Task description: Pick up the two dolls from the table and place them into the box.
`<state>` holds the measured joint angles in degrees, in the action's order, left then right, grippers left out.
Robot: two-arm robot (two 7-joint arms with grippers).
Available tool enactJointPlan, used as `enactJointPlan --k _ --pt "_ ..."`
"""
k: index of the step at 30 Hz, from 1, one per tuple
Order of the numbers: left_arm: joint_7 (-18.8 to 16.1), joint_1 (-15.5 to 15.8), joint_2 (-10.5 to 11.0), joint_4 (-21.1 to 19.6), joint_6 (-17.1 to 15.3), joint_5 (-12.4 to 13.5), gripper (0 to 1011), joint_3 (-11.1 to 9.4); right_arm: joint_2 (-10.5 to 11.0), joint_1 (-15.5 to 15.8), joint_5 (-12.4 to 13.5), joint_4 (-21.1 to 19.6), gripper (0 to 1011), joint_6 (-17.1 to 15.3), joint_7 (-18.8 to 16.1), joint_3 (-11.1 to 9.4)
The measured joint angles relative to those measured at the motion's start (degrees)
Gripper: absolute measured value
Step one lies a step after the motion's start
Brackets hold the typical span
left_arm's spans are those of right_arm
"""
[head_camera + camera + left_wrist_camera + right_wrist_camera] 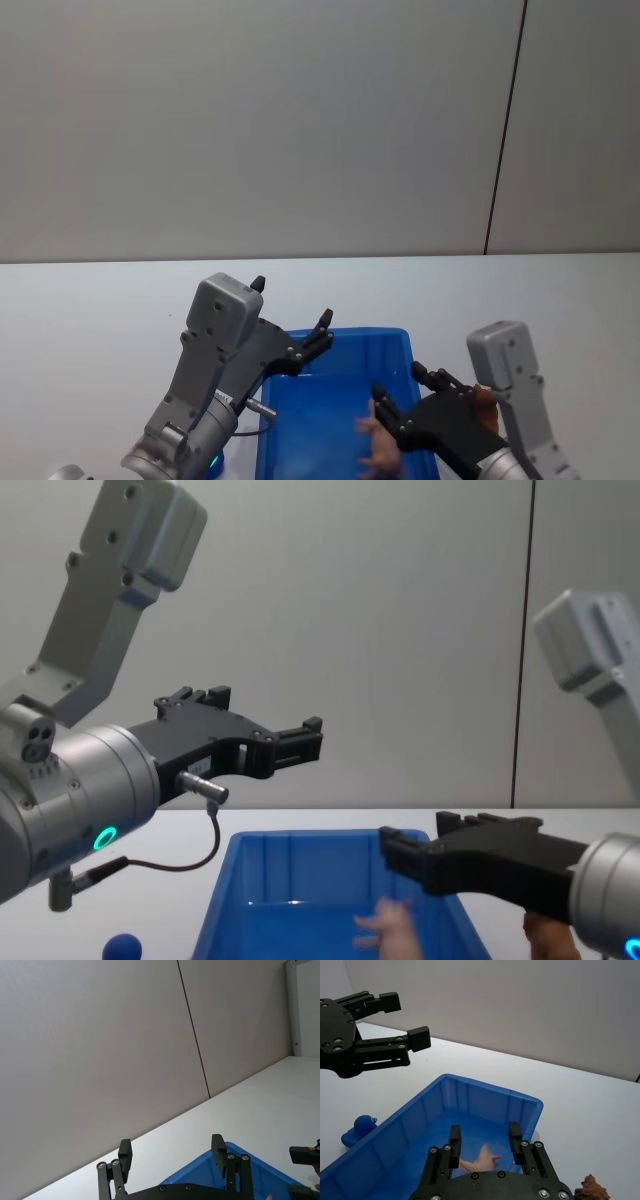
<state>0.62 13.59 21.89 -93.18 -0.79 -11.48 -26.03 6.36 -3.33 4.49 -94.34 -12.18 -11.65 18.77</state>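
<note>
Blue plastic, tall-walled and rectangular, the bin is my landmark. My right gripper hangs over the bin's near right part, fingers spread wide and gripping nothing. Directly beneath them, inside the bin, is the small pale pink toy animal; whether it rests flat on the floor I cannot tell. So I judge one doll done. The shaggy reddish-brown toy animal sits on the white table just outside the bin's right wall, and it is what remains. My left gripper hovers above the bin's far left corner, fingers parted, empty. A small blue rubber duck sits outside the bin's left wall, no part of the job.
</note>
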Motion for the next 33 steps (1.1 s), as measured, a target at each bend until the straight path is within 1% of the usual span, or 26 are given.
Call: enactJointPlan --k 1,2,4,5,6,7,10,11,13,15,17,25,28,33 --pt "0.00 0.00 0.00 0.00 0.00 0.00 1001 0.00 -0.07 -0.10 -0.05 0.11 560 -0.12 -0.09 0.03" --pt "0.00 0.00 0.00 0.00 0.00 0.00 1001 0.00 -0.20 -0.26 -0.10 0.32 623 -0.23 -0.14 0.07" --pt "0.00 0.00 0.00 0.00 0.00 0.00 1001 0.00 -0.44 -0.60 -0.25 0.73 641 -0.57 -0.18 0.14" --pt "0.00 0.00 0.00 0.00 0.00 0.00 1001 0.00 -0.53 -0.72 -0.29 0.88 707 -0.65 -0.18 0.16" --pt "0.00 0.00 0.00 0.00 0.00 0.00 1001 0.00 -0.59 -0.80 -0.34 0.97 728 -0.73 -0.17 0.18" --pt "0.00 0.00 0.00 0.00 0.00 0.00 1001 0.00 -0.70 -0.95 -0.43 1.14 783 -0.88 -0.05 0.18" --pt "0.00 0.00 0.00 0.00 0.00 0.00 1001 0.00 -0.81 -1.12 -0.57 1.31 849 -1.05 0.34 0.18" --pt "0.00 0.00 0.00 0.00 0.00 0.00 1001 0.00 -0.85 -1.16 -0.66 1.35 891 -1.11 0.65 0.15" --pt "0.00 0.00 0.00 0.00 0.00 0.00 1001 0.00 -0.86 -1.17 -0.78 1.36 922 -1.17 1.25 0.09" --pt "0.00 0.00 0.00 0.00 0.00 0.00 1001 0.00 -0.84 -1.15 -0.84 1.34 985 -1.19 1.65 0.05" --pt "0.00 0.00 0.00 0.00 0.00 0.00 1001 0.00 -0.76 -0.95 -0.92 1.10 1001 -1.22 2.50 -0.06" --pt "0.00 0.00 0.00 0.00 0.00 0.00 1001 0.00 -0.09 0.46 -1.10 -0.63 1001 -1.32 5.82 -0.55" --pt "0.00 0.00 0.00 0.00 0.00 0.00 1001 0.00 0.49 1.56 -1.18 -1.93 1001 -1.46 7.93 -0.87" --pt "0.00 0.00 0.00 0.00 0.00 0.00 1001 0.00 1.30 3.10 -1.34 -3.61 1001 -1.79 10.37 -1.30"
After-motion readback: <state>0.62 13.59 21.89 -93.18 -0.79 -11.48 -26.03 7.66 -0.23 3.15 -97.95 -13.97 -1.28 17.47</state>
